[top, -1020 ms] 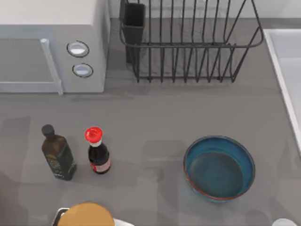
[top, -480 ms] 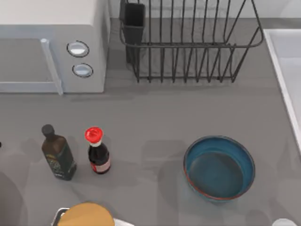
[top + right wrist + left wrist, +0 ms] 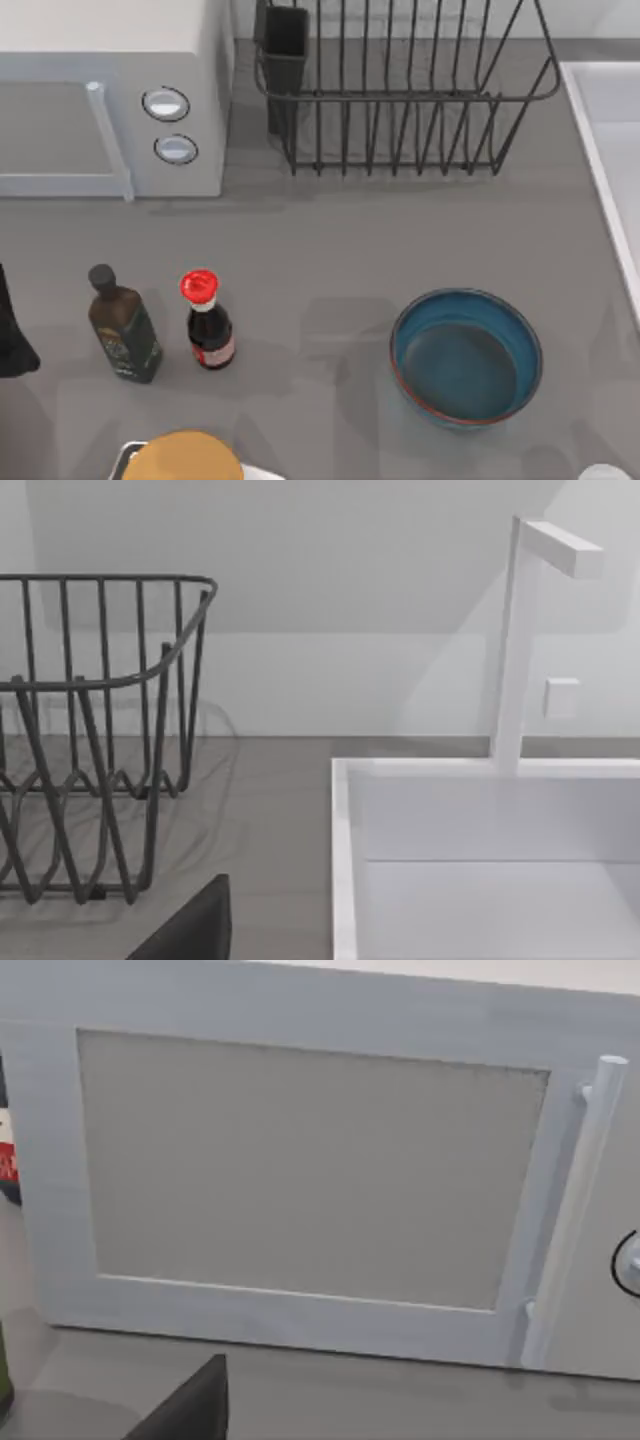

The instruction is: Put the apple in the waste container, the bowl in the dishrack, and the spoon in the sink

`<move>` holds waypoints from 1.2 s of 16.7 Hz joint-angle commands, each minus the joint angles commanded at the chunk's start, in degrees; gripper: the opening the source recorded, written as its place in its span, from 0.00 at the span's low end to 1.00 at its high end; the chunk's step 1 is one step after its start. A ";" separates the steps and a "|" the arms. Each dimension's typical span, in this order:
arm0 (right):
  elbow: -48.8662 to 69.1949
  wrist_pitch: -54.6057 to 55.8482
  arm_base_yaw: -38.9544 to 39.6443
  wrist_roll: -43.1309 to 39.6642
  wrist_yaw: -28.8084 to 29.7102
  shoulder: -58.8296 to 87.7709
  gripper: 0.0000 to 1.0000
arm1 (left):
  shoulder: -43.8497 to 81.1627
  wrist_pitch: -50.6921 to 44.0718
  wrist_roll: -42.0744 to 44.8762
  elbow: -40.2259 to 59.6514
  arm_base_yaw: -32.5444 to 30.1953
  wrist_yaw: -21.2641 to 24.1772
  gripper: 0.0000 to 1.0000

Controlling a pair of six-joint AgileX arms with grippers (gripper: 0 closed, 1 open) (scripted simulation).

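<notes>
Bowl (image 3: 467, 357): teal-blue glaze, reddish-brown rim, upright and empty on the table, in front of the dishrack (image 3: 400, 95) and well apart from it. Dishrack: dark wire bars, black cup at its left corner, empty. Sink (image 3: 610, 150): pale basin just right of dishrack, white faucet behind it.

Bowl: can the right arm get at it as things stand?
Probably yes. The bowl sits upright in open table space on the right side, well apart from the dishrack and the sink, with nothing over it.
</notes>
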 joint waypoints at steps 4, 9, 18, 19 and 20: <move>0.00 0.00 0.00 0.00 0.00 0.00 1.00 | -3.92 3.06 4.35 -1.70 -0.32 0.93 1.00; 0.03 -0.03 0.01 0.01 0.00 0.03 1.00 | -3.92 3.06 4.35 -1.70 -0.32 0.93 1.00; 23.18 -21.07 8.50 8.58 0.01 27.18 1.00 | -3.92 3.06 4.35 -1.70 -0.32 0.93 1.00; 27.18 -24.88 10.01 10.15 -0.06 32.81 1.00 | -3.92 3.06 4.35 -1.70 -0.32 0.93 1.00; 31.22 -28.80 11.54 11.77 -0.15 38.71 1.00 | -3.92 3.06 4.35 -1.70 -0.32 0.93 1.00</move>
